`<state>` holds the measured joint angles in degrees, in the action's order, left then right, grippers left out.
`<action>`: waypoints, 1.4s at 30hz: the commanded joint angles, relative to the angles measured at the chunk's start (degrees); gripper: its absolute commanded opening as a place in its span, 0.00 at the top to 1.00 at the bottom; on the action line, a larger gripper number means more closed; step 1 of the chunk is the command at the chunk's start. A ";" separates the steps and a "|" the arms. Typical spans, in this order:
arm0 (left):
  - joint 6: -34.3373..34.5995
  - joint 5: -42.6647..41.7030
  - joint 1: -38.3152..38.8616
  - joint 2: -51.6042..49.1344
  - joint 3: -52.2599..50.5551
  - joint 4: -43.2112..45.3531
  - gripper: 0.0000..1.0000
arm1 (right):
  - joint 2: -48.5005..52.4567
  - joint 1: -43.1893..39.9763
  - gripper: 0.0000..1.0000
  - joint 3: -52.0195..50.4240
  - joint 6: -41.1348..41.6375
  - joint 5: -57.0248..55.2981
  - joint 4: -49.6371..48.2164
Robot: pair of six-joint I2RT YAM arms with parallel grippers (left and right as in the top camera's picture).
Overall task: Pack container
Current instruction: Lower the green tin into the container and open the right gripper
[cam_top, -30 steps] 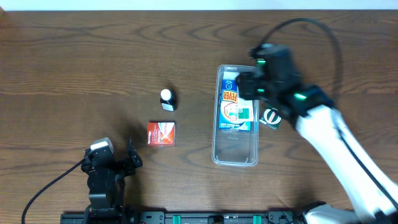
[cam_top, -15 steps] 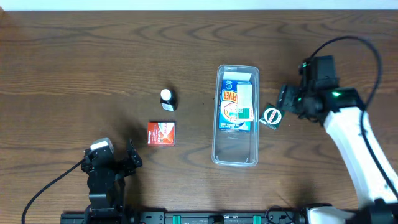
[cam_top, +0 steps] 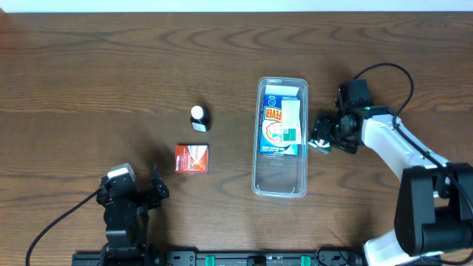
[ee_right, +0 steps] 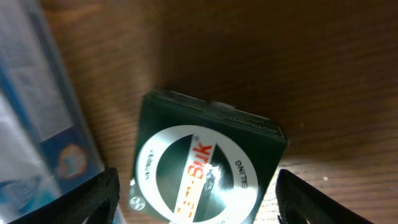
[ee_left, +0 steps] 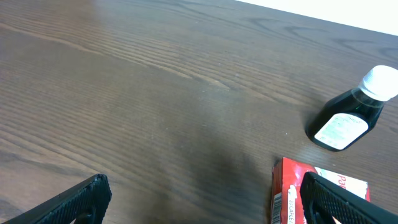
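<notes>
The clear plastic container [cam_top: 281,177] lies lengthwise at the table's centre right, with a blue and white box [cam_top: 281,122] in its far half; its edge shows in the right wrist view [ee_right: 37,118]. A small dark green box with a white ring label [ee_right: 205,162] lies just right of it. My right gripper [cam_top: 323,134] is open and straddles this green box [cam_top: 320,142], fingers on either side. My left gripper [ee_left: 202,202] is open and empty near the front left, raised over the table beside a red box [ee_left: 317,193].
A red box [cam_top: 191,158] lies left of the container. A small dark bottle with a white cap [cam_top: 199,117] lies behind it, also in the left wrist view [ee_left: 351,115]. The right arm's cable arcs over the table's right side.
My right gripper has moved from above the container's far end, out to the right, then down over the dark green box beside the container. The left arm has not moved.
</notes>
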<state>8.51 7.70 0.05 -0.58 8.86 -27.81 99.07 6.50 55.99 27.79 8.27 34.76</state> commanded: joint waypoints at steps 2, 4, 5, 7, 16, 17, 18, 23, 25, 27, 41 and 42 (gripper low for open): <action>-0.96 0.46 -0.26 0.20 -1.03 0.04 0.02 | 2.58 -0.07 0.25 -0.02 0.96 -2.54 -0.07; -0.96 0.46 -0.26 0.20 -1.03 0.04 0.02 | 2.93 -0.07 0.27 -0.02 0.92 -5.44 0.04; -0.98 0.46 -0.26 0.20 -1.03 0.02 0.02 | 2.95 -0.07 0.27 -0.02 0.92 -6.71 0.17; -0.96 0.46 -0.26 0.20 -1.03 0.02 0.02 | 2.93 -0.11 0.28 -0.02 0.87 -8.39 0.39; -0.98 0.46 -0.26 0.20 -1.03 0.04 0.02 | 1.55 -0.11 0.37 1.86 -1.99 -8.50 1.86; -0.96 0.46 -0.26 0.20 -1.03 0.04 0.02 | 0.72 -0.11 0.39 2.62 -2.23 -8.50 2.75; -0.96 0.46 -0.26 0.20 -1.03 0.04 0.02 | -0.46 -0.07 0.39 3.52 -2.45 -8.50 3.96; -0.96 0.46 -0.26 0.20 -1.03 0.04 0.02 | -8.15 1.03 0.43 7.63 -4.04 -8.48 9.01; -0.98 0.46 -0.26 0.20 -1.03 0.04 0.02 | -11.72 2.25 0.43 8.98 -4.35 -8.48 10.36; -0.98 0.46 -0.26 0.20 -1.03 0.02 0.02 | -15.19 3.89 0.44 9.90 -4.33 -8.48 10.95; -0.96 0.46 -0.26 0.20 -1.03 0.02 0.02 | -12.81 20.72 0.44 10.05 -1.42 -8.48 0.33; -0.96 0.46 -0.26 0.20 -1.03 0.02 0.02 | -10.97 21.18 0.44 10.05 -1.03 -8.46 -0.87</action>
<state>8.51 7.70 0.05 -0.58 8.86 -27.81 84.16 26.28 65.76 25.06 0.38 35.22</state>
